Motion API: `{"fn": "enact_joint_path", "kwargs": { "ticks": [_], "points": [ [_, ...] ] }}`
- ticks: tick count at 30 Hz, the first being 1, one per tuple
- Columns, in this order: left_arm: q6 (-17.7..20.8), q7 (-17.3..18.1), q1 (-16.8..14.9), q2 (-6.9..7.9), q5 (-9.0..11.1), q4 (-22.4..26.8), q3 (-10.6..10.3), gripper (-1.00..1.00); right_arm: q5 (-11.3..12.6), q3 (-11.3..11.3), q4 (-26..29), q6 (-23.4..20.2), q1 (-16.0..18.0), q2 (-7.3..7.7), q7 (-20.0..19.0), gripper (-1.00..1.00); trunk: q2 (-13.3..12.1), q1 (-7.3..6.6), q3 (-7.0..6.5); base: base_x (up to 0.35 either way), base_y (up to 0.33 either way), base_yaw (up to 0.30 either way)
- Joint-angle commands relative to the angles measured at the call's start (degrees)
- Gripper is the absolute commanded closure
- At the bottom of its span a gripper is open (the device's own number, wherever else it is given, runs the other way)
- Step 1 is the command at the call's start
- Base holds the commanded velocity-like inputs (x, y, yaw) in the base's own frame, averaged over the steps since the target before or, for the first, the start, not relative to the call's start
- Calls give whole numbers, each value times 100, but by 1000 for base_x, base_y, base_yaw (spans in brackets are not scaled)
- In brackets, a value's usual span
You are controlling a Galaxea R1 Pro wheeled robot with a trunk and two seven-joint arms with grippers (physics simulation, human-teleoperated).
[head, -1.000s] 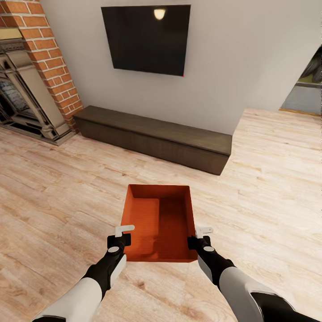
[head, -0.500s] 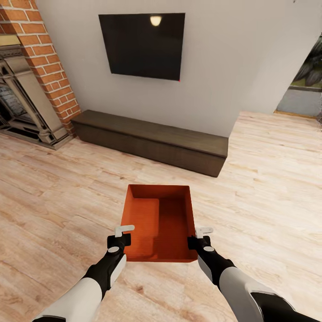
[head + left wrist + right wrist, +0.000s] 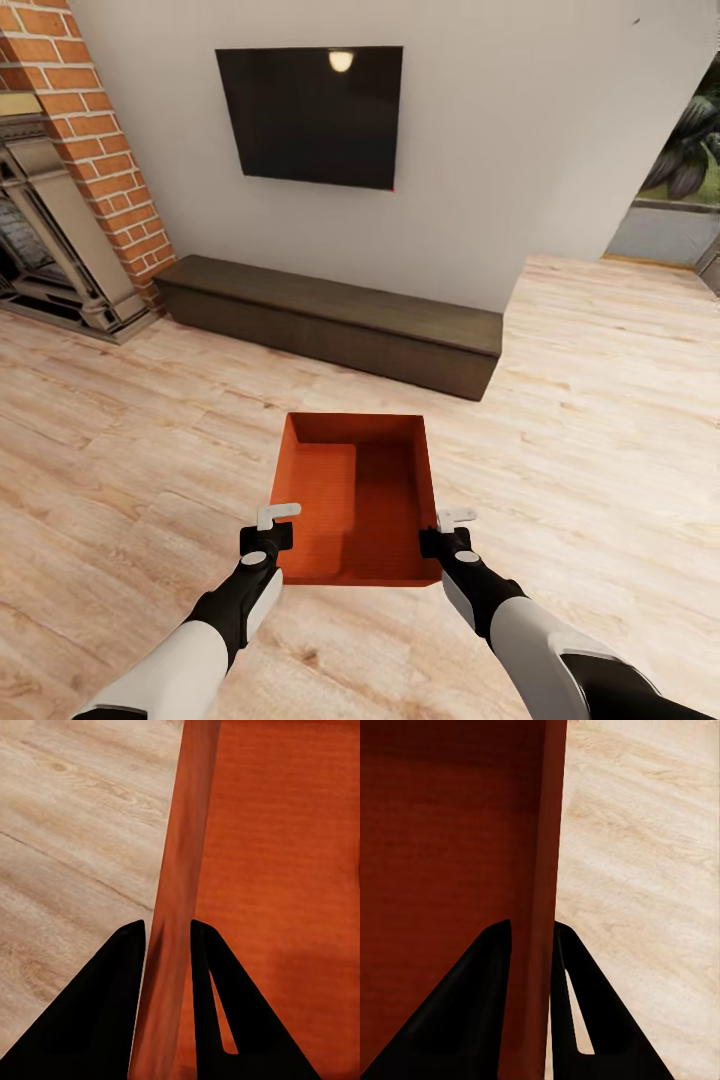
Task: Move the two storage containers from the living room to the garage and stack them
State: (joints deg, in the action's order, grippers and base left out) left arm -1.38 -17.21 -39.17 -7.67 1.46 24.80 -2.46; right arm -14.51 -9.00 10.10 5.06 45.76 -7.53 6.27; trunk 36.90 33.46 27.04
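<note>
One orange-red open-topped storage container (image 3: 360,490) hangs level above the light wood floor (image 3: 120,450) of the living room, held between both arms. My left gripper (image 3: 284,519) is shut on its left wall (image 3: 184,832), a dark finger on each side. My right gripper (image 3: 446,521) is shut on the right wall (image 3: 547,810) in the same way. A paler rectangle lies along the left of the box's inside; I cannot tell whether a second container sits nested there. The garage is out of view.
Ahead, a long low dark bench (image 3: 330,320) stands against a grey wall under a black TV (image 3: 310,115). A red-brick fireplace (image 3: 60,230) is at the far left. At the far right an opening (image 3: 670,200) shows past the wall's end, with open wood floor leading to it.
The whole picture has shifted: TV, bench and fireplace slid left and lower, and more of the right opening shows, so the camera moved. Container and both grippers keep their hold and place.
</note>
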Motion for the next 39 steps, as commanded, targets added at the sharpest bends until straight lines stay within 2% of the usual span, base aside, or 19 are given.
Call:
{"fn": "enact_joint_path", "kwargs": {
  "ticks": [1, 39],
  "points": [
    [-451, -152, -7, 64, -87, 16, 36, 100, -25, -162, -26, 21, 3, -3, 15, 100, 6, 1, -3, 0, 0, -62],
    [-446, -134, -5, 71, -76, 13, 43, 100, -16, -155, -26, 12, 3, -8, 6, 100, 6, 1, -328, 0, 0, -64]
  ]
}}
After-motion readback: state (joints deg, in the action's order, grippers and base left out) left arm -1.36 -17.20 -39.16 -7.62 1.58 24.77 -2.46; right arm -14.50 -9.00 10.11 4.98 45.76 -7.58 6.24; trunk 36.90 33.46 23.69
